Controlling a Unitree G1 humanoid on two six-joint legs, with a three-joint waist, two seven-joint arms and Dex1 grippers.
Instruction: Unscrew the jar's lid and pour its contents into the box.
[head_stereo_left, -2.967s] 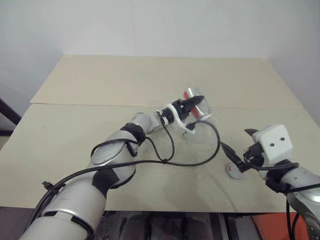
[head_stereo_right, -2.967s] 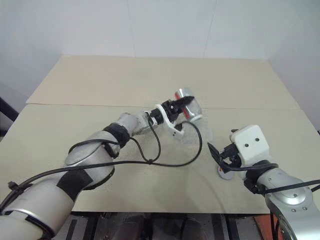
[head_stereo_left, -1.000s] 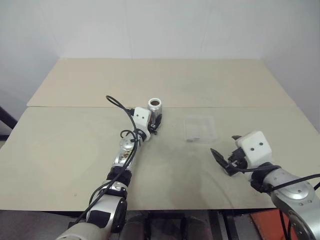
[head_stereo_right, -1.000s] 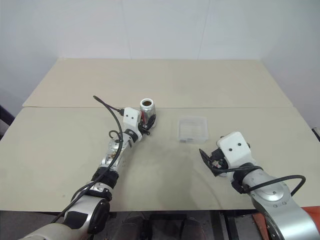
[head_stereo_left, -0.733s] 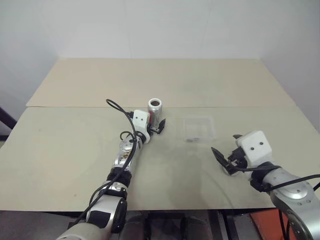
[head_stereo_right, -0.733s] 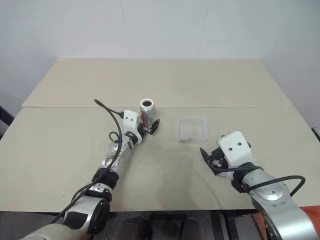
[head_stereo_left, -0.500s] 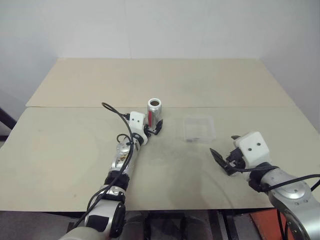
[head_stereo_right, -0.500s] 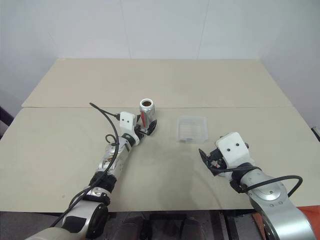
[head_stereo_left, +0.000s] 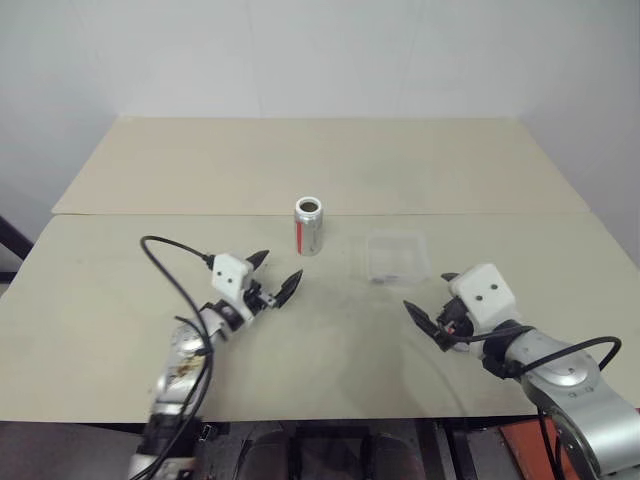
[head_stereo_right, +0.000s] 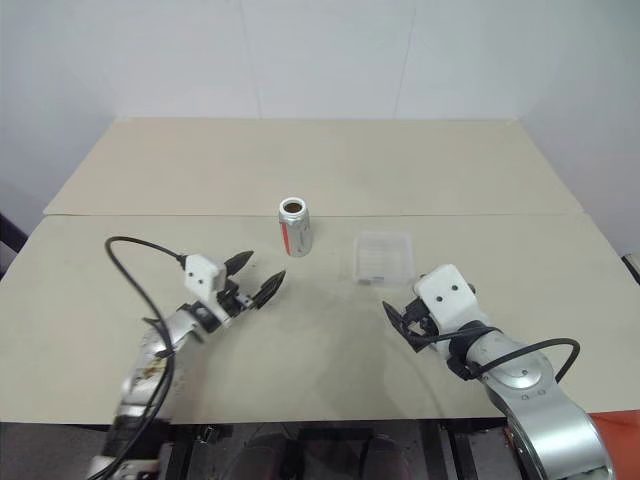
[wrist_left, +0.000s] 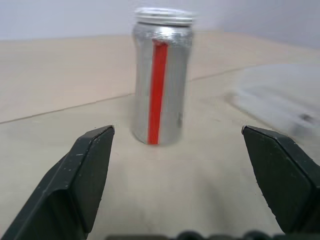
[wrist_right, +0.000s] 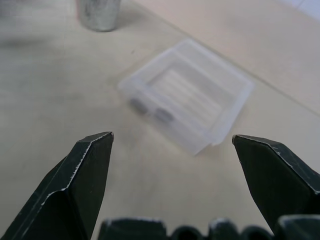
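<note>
Three seconds ago my left gripper (head_stereo_left: 272, 278) held the jar (head_stereo_left: 308, 225) tipped over the box (head_stereo_left: 397, 257). The jar now stands upright and uncapped on the desk (head_stereo_left: 120, 270) beside the box. I have let go, spread my fingers wide and drawn my left arm back toward the desk's near edge, well apart from the jar. My right gripper (head_stereo_left: 428, 312) has edged slightly toward the desk's middle.

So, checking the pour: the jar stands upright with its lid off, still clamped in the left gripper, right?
Not clamped. The jar stands upright and lidless, but the left gripper is open and apart from it, as the left eye view shows.
</note>
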